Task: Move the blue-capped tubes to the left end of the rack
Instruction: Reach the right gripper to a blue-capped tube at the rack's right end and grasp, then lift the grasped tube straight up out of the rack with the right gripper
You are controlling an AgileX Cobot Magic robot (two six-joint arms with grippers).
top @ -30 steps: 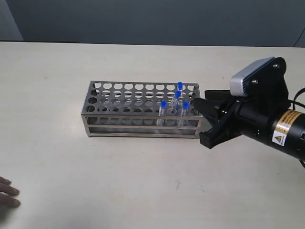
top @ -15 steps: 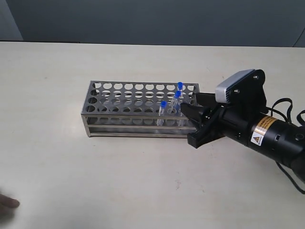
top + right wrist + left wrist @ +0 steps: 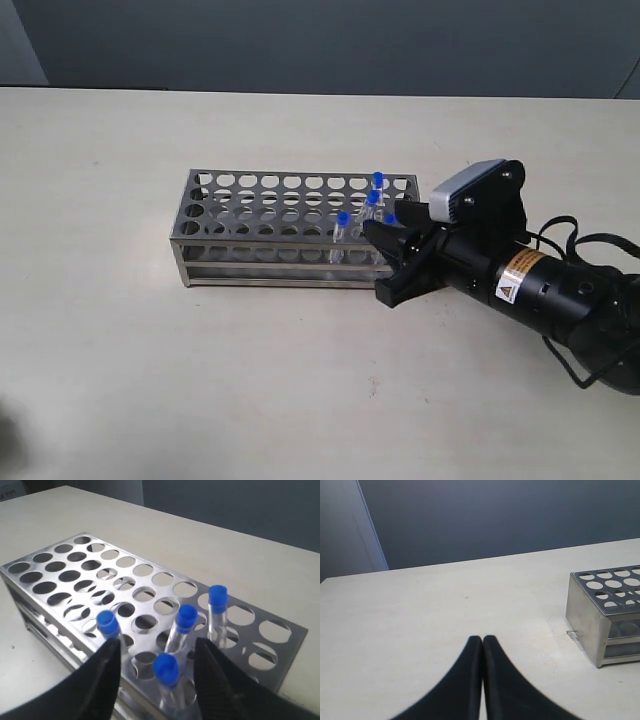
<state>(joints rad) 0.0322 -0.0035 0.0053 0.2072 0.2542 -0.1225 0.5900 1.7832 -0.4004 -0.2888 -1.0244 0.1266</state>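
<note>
The silver rack [image 3: 262,214] lies mid-table, and the blue-capped tubes all stand at its right end. Three caps [image 3: 378,180] [image 3: 372,198] [image 3: 343,218] show plainly; the fourth [image 3: 390,213] is half hidden behind my right gripper [image 3: 376,260]. In the right wrist view that gripper [image 3: 157,645] is open, its fingers on either side of the nearest tube [image 3: 165,669] without touching it. The other tubes [image 3: 107,621] [image 3: 187,616] [image 3: 217,596] stand just beyond. My left gripper [image 3: 482,639] is shut and empty, low over the table, short of the rack's left end [image 3: 582,610].
The holes of the rack [image 3: 292,642] left of the tubes are all empty. Bare tabletop [image 3: 120,330] surrounds the rack. A dark wall runs behind the table's far edge. The left arm is out of the exterior view.
My right arm has moved left and lowered, bringing its open fingers from beside the rack's right end to around the nearest tube. The hand at the lower left corner has withdrawn.
</note>
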